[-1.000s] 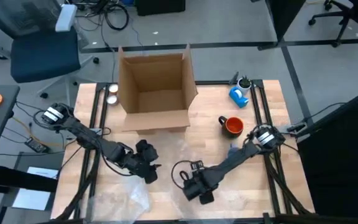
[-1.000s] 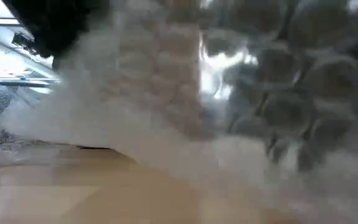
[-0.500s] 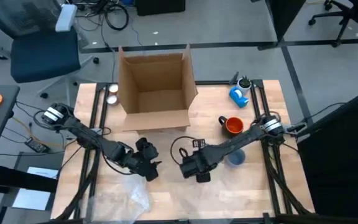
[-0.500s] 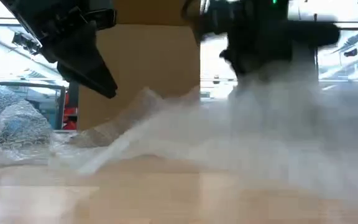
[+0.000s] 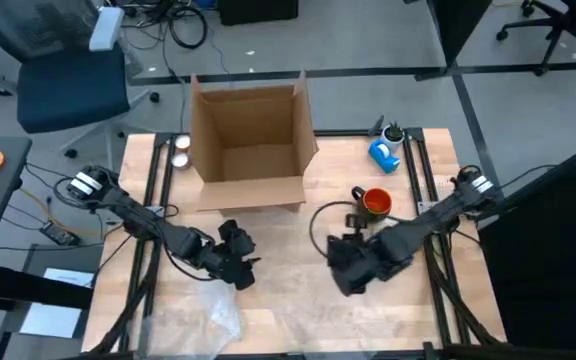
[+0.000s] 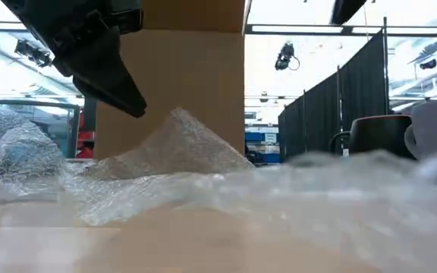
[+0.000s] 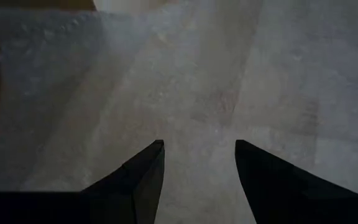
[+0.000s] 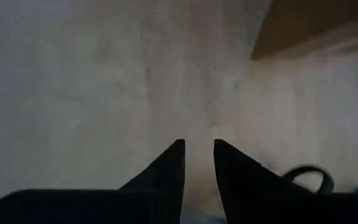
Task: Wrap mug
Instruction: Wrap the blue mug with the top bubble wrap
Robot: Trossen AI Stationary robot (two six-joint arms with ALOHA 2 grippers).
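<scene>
Hovering low mid-worktop, right gripper [image 5: 353, 270], fingers nearly closed, nothing visibly pinched. Left gripper [image 5: 236, 262] open over clear bubble-wrap sheet [image 6: 203, 182], not touching it. Orange ceramic mug [image 5: 374, 203] stands unwrapped near the right edge, to the right of open cardboard box [image 5: 251, 140].

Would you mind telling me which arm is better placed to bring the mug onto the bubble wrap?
Right, probably: the right claw is just beside the orange mug; the left claw is farther away.
</scene>
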